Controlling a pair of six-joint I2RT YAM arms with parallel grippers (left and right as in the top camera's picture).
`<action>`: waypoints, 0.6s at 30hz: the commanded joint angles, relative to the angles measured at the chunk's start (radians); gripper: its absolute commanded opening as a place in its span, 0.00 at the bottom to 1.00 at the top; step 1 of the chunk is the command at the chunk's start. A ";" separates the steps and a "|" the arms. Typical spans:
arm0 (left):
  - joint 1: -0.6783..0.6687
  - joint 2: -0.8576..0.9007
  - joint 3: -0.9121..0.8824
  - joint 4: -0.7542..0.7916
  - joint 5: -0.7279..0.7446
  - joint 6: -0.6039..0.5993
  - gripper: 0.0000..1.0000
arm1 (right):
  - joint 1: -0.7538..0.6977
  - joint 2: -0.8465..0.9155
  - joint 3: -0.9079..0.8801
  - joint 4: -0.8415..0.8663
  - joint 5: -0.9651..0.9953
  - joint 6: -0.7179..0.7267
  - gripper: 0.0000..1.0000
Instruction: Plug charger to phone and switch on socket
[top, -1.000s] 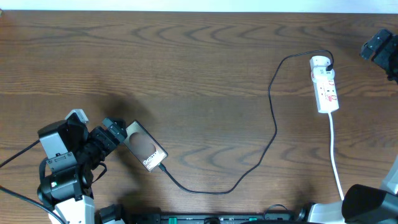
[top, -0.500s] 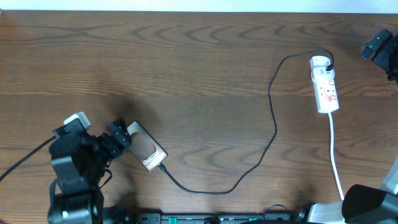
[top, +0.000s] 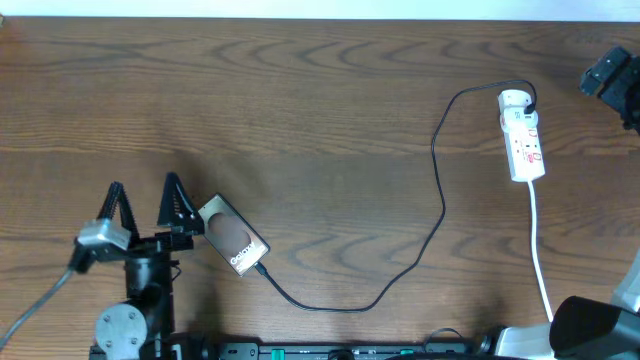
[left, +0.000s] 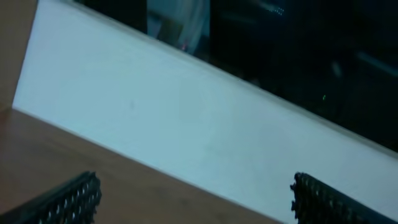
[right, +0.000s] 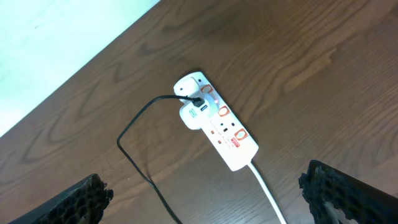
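Observation:
The gold-bronze phone (top: 232, 236) lies slanted on the wooden table at the front left. The charger's thin black cable (top: 440, 190) runs from its plug tip at the phone's lower right end (top: 261, 269) in a long loop to the white socket (top: 523, 135) at the far right. My left gripper (top: 145, 203) is open just left of the phone, its right finger beside the phone's end; the left wrist view (left: 196, 190) shows only table edge and wall. My right gripper (right: 205, 186) is open and empty, hovering above the socket (right: 217, 121) and cable (right: 134, 162).
The socket's white cord (top: 540, 250) runs toward the front edge, and it also shows in the right wrist view (right: 267, 193). The right arm's dark body (top: 612, 78) sits at the far right edge. A white wall borders the table's far side (left: 186, 112).
My left arm has swung round from the phone's left end, so its open fingers now point toward the far side. The phone, cable and socket have not moved.

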 joint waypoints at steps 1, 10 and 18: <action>-0.006 -0.051 -0.106 0.072 -0.032 0.024 0.97 | 0.010 -0.010 0.004 -0.001 0.004 0.013 0.99; -0.011 -0.128 -0.231 0.025 -0.053 0.020 0.97 | 0.010 -0.010 0.004 -0.001 0.004 0.013 0.99; -0.011 -0.128 -0.231 -0.262 -0.056 0.016 0.97 | 0.010 -0.010 0.004 -0.001 0.004 0.014 0.99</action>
